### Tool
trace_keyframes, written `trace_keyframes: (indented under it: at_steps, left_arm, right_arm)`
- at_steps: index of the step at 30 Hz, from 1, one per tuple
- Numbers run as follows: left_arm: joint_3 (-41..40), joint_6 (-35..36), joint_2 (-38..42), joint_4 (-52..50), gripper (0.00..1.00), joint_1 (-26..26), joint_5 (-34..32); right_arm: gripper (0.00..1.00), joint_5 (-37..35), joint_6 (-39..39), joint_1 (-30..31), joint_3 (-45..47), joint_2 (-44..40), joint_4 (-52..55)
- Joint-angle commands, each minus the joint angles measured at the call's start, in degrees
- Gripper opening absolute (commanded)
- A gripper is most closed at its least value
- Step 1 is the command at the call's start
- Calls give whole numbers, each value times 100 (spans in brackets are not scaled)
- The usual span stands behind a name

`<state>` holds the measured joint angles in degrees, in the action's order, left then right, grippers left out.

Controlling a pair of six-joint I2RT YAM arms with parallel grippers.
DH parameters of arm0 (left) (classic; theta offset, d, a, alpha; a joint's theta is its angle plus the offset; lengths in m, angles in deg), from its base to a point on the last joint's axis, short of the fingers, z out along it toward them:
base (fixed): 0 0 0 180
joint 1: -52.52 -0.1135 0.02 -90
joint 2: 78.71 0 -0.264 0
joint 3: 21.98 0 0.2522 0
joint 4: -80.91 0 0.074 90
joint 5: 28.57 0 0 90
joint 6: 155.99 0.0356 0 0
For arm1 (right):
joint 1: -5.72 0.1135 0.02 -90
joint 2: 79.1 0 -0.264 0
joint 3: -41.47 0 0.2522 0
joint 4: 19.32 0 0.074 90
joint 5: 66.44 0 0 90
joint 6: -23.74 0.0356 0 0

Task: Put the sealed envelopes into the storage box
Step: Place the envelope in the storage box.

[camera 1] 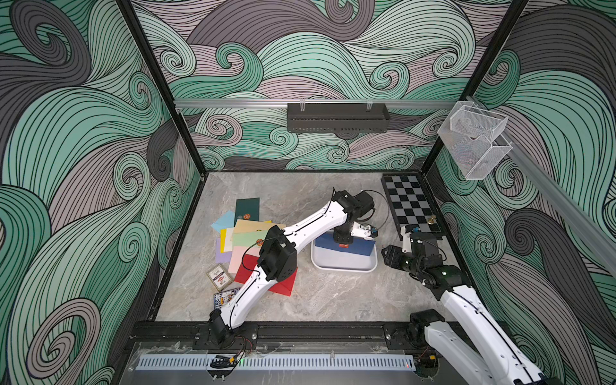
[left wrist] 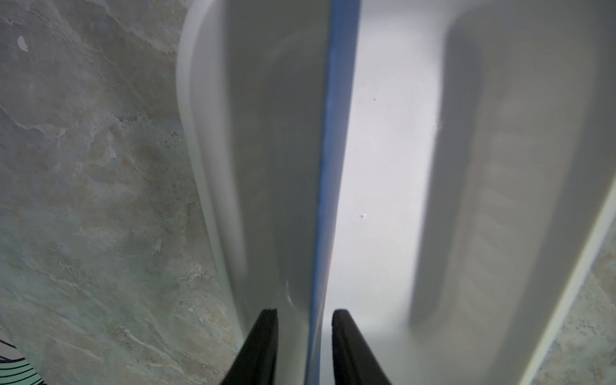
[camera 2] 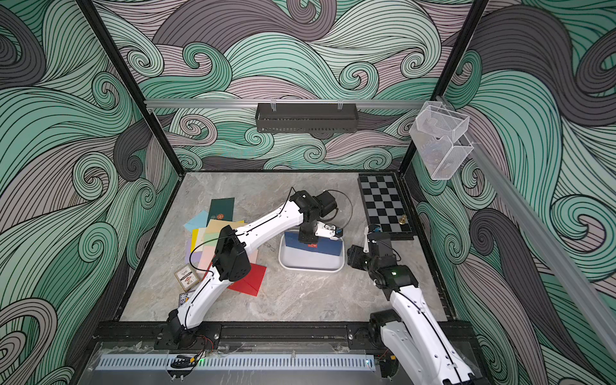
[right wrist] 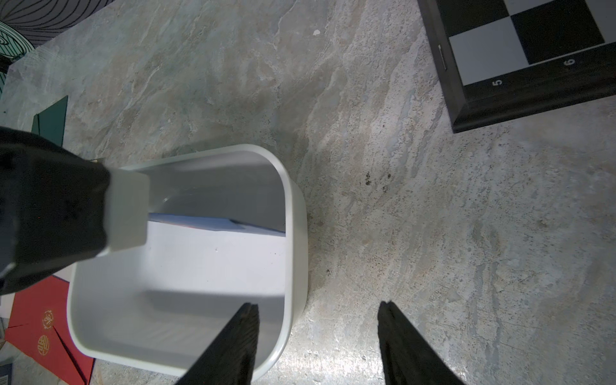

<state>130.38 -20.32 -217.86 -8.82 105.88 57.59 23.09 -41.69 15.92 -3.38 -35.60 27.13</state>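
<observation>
At the left, the loose envelopes (camera 1: 246,239) lie fanned on the table (camera 1: 316,300); they look thin, light and bendy, so take each by a free edge. In the box (camera 1: 343,269) the blue envelope (camera 1: 346,248) stands on edge between the parted fingers (left wrist: 266,340) of the left gripper (left wrist: 305,313), not pinched. Beside the box your right gripper (right wrist: 318,305) hangs spread and empty.

Enclosure walls of green, grey and lilac swirl-patterned panels (camera 1: 316,50), framed by black metal posts (camera 1: 157,83), surround an evenly lit grey marbled stone-look tabletop (camera 1: 333,300) at lower centre; a black perforated metal shelf (camera 1: 338,121) hangs from a silver aluminium rail (camera 1: 233,103) at upper centre.
</observation>
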Motion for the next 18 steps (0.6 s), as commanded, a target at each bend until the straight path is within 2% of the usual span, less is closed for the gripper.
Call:
trace_keyframes:
  at_steps: [1, 7, 10, 18]
  left_arm:
    - [212, -93, 12, 72, 32, 34, -48]
    - [309, -341, -84, 363, 33, -14, -293]
    - [404, -529, -120, 398, 38, -44, -194]
    - [430, -1075, -36, 390, 39, -310, -98]
  right_arm:
    - [61, 73, -45, -28, 44, -20, -57]
    - [61, 86, -52, -27, 48, -13, -53]
    - [61, 82, -54, -34, 50, 0, -56]
    - [61, 64, -45, -39, 42, -3, -63]
